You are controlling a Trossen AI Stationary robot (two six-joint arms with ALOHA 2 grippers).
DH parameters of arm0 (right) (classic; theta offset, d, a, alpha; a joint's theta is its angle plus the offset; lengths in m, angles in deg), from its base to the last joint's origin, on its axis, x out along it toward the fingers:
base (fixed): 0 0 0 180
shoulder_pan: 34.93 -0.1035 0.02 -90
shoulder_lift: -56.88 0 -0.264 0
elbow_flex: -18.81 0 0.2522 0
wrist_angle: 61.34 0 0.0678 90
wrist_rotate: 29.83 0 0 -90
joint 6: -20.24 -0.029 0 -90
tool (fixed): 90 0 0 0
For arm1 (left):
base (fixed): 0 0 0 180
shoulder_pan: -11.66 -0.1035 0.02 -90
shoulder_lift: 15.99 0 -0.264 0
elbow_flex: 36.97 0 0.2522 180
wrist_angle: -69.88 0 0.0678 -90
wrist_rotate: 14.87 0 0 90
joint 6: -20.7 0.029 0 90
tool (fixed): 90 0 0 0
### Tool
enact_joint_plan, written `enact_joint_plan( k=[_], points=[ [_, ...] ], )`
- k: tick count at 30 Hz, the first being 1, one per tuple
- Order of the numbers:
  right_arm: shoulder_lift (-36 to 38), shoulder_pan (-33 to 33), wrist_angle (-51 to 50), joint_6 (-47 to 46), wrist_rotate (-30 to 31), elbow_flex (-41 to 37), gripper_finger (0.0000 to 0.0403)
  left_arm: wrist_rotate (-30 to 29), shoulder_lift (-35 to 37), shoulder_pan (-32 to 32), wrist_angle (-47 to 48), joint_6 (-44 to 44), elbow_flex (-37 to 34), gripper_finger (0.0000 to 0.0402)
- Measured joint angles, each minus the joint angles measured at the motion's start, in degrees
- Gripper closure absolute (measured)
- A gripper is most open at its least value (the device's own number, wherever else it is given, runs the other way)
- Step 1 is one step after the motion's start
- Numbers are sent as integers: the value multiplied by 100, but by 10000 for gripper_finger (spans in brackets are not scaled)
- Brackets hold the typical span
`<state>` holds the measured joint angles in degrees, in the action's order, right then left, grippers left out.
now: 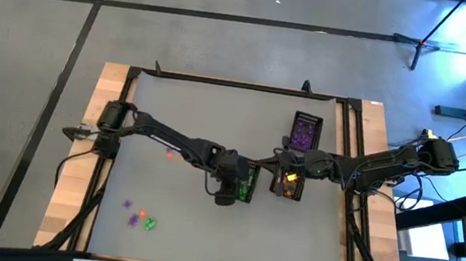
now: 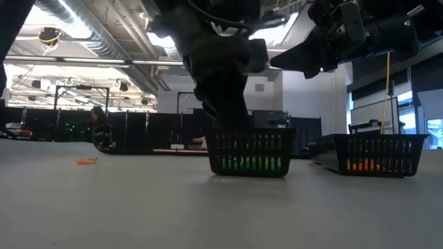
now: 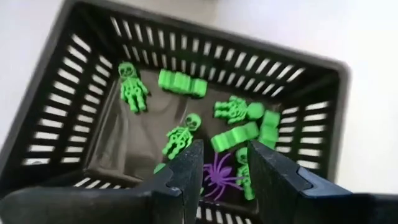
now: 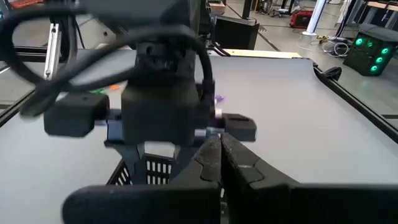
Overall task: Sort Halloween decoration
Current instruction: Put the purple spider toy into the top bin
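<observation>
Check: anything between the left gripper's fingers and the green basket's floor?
Yes: left wrist view shows a purple spider lying under the open left gripper, among green skeletons.

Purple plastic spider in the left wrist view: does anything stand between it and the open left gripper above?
Nothing visible. The purple plastic spider lies on the black mesh basket's floor among green skeletons, directly below the open left gripper.
</observation>
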<state>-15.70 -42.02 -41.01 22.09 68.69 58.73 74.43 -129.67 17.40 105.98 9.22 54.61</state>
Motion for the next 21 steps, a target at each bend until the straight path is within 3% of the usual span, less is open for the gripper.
enact_joint_plan(
  k=[4,21],
  points=[
    [0,-1,-30,16,1,0,402,26,-268,-40,562,4,300,282],
    [0,0,-108,44,7,0,402,175,-681,-132,850,-121,389,287]
  ],
)
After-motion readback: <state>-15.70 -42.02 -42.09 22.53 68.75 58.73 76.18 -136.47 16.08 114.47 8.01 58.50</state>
